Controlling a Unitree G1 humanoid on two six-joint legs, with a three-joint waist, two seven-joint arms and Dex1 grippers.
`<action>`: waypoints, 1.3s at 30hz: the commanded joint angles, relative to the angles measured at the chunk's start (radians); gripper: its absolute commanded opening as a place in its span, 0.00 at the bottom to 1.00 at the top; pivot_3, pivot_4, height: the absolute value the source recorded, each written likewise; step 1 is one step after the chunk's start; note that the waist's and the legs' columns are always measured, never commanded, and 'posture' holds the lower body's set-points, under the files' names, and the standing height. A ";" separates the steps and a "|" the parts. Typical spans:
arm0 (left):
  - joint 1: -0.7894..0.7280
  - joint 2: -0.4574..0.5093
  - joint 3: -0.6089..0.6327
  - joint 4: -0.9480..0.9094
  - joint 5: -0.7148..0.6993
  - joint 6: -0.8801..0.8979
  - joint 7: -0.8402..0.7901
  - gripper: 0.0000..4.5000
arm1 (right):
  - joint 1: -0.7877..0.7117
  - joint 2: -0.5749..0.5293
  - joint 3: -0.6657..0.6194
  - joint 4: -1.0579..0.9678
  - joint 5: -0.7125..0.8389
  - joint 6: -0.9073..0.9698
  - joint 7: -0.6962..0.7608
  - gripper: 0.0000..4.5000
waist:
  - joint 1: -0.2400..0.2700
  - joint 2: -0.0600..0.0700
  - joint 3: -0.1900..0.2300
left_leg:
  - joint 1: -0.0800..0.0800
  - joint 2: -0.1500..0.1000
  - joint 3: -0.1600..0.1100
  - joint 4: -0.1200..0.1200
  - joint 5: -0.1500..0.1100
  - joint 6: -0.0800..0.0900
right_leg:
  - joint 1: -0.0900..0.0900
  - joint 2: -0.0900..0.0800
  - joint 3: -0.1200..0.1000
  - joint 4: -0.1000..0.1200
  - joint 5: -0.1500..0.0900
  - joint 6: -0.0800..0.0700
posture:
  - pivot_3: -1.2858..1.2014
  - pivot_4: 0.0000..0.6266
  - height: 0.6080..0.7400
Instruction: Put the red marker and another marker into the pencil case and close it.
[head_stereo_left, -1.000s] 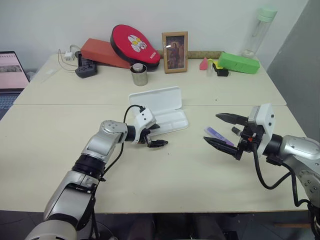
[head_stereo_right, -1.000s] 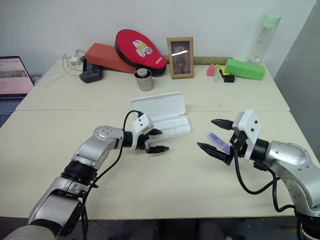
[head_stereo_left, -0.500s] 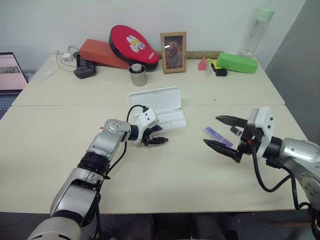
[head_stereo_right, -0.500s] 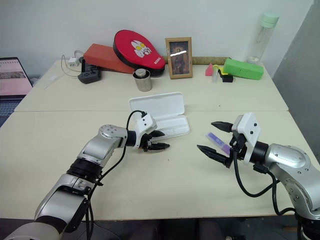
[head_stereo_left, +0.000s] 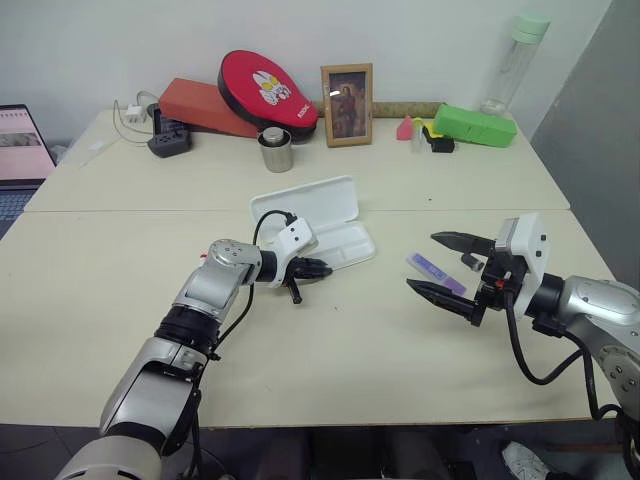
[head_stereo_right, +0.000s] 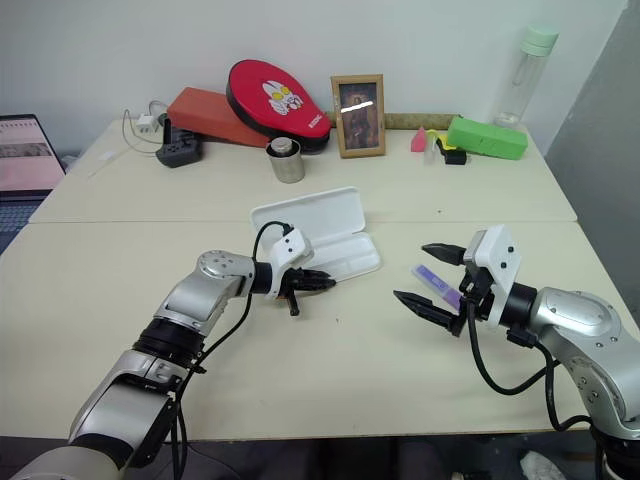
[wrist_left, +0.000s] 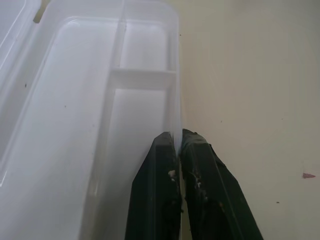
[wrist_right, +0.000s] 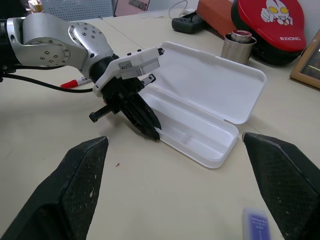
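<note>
With its lid thrown back, the pencil case lies open near the middle of the desk, moulded tray facing up, nothing seen in its compartments. Lid lies flat toward the far side, tray toward the robot.

Left gripper: jaws clenched on the near wall of the tray; the left wrist view shows the thin white rim pinched between the two black fingers, one inside the tray and one outside it. From the head views the gripper points forward and toward the right, angled down, at the tray's front-left part.

Red marker: lying on the desk behind the left forearm, as the right wrist view shows it, red cap and white barrel partly hidden by the arm. Apart from the case.

Purple highlighter: flat on the desk to the right of the case, well apart from it, just beside the right gripper. Right jaws released and spread wide, one finger on either side of the highlighter's line but not touching it, as far as can be told.

Far edge of desk: green box, picture frame, metal cup, red oval pad.
</note>
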 joint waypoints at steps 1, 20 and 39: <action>-0.008 -0.008 0.004 0.016 0.020 -0.038 -0.003 0.01 | -0.007 -0.013 -0.041 -0.020 0.015 -0.012 0.007 1.00 | 0.000 0.000 0.000 | 0.000 0.000 0.000 0.000 0.000 0.000 | 0.000 0.000 0.000 0.000 0.000 0.000 | 0.52 0.24 1.00; 0.208 0.141 -0.057 -0.301 0.012 -0.200 -0.258 0.01 | 0.071 -0.036 -0.078 -0.091 0.058 0.027 -0.004 1.00 | 0.002 0.000 0.000 | 0.000 0.000 -0.001 0.000 0.000 0.000 | 0.000 0.000 0.000 0.000 0.000 0.000 | 0.52 0.24 1.00; 0.278 0.176 0.025 -0.508 -0.098 0.027 -0.225 0.46 | 0.028 -0.038 -0.037 -0.040 0.036 0.016 0.022 1.00 | -0.005 0.000 0.000 | 0.000 0.001 -0.001 0.000 0.000 0.000 | 0.000 0.000 0.001 0.000 0.000 0.000 | 0.52 0.24 1.00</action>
